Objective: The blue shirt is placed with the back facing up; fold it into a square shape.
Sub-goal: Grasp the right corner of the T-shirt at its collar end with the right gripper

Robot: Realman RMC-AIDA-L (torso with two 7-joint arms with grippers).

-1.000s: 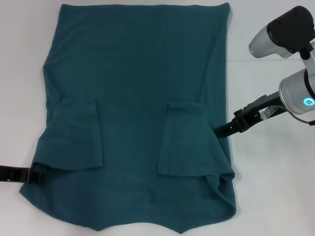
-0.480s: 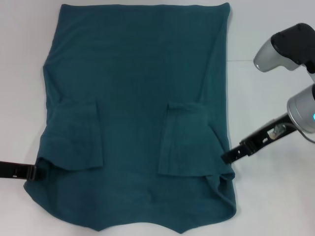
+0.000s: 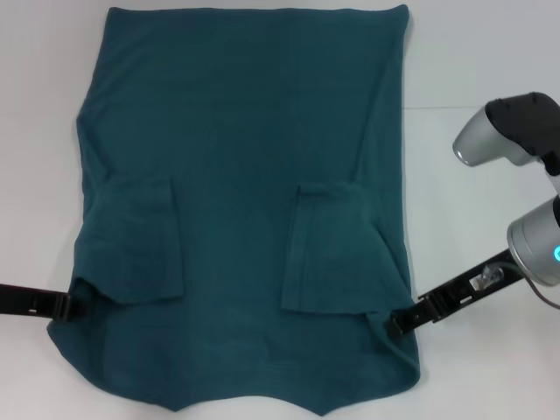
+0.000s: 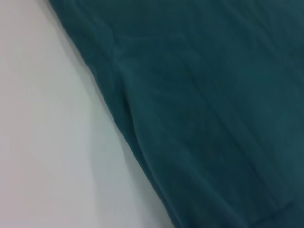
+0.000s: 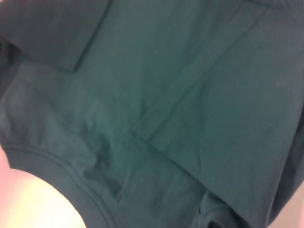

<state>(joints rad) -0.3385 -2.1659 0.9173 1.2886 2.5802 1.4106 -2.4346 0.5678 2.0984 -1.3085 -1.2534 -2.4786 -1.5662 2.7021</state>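
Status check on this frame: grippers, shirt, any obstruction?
Left gripper at the blue shirt's left edge, near end. Right gripper at its right edge, same end. Shirt flat on the white table, both sleeves folded inward. Nothing in the way.

A plain white table (image 3: 472,52) carries everything here. The blue shirt (image 3: 236,157) lies spread flat on it, both sleeves folded inward.

Plain white table (image 3: 477,61), evenly lit
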